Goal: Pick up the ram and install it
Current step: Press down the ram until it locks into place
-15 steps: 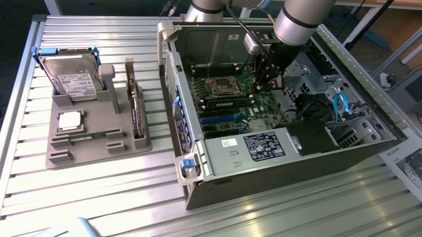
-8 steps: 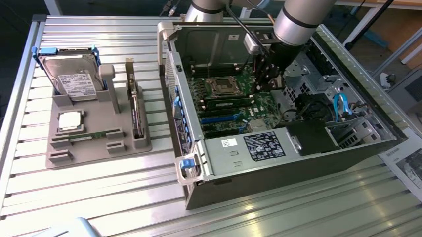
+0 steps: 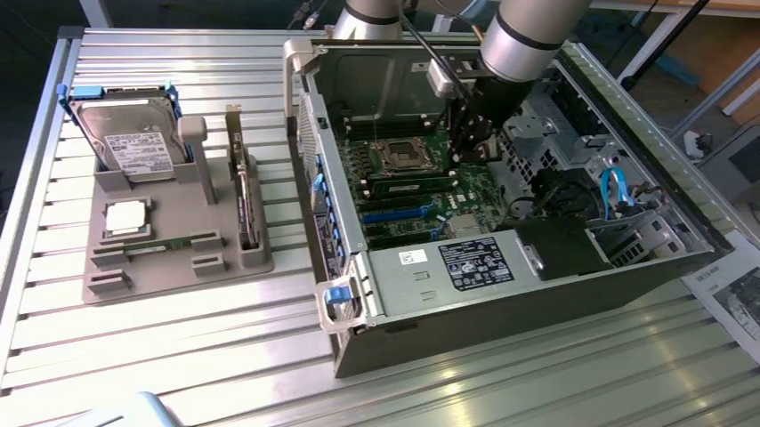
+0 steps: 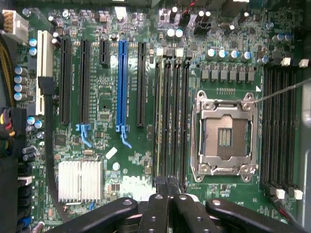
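ram (image 4: 160,116) seated in slot, long axis along slots | end effector (image 4: 167,183) closed, empty

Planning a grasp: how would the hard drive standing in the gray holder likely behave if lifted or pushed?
The hard drive looks like a rigid metal box, so probably stiff and heavy for its size. It stands on edge in the gray holder, so a push near its top might tip it. Its smooth labelled face may be slippery.
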You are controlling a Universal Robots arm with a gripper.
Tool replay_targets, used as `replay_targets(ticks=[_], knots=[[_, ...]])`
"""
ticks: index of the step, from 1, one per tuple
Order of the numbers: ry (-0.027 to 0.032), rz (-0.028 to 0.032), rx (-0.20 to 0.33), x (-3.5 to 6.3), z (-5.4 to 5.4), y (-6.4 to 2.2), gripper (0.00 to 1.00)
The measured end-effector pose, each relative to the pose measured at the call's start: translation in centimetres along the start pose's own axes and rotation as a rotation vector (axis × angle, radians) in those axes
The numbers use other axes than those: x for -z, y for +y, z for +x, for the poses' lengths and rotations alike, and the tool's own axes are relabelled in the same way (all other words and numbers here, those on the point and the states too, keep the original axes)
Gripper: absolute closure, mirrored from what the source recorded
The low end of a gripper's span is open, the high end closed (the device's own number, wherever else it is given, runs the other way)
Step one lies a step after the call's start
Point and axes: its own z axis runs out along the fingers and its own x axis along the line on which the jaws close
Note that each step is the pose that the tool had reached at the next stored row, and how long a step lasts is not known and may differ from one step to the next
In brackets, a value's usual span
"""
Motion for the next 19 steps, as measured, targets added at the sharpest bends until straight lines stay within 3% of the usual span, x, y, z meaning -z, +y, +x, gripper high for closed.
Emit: replay_targets(ticks=[8,12,14,15,19], knots=[[-0.0004,-0.0161,-0.001,-0.38,-0.3,2.34,0.9],[-0.0005,-0.0227,-0.001,-0.52,-0.4,3.92,0.9],[-0.0008,-0.0295,-0.001,-0.62,-0.5,4.56,0.9],[-0.0007,-0.0331,-0.002,-0.64,-0.5,4.74,0.9],[-0.0009,-0.0333,-0.002,-0.66,-0.5,4.77,0.9]])
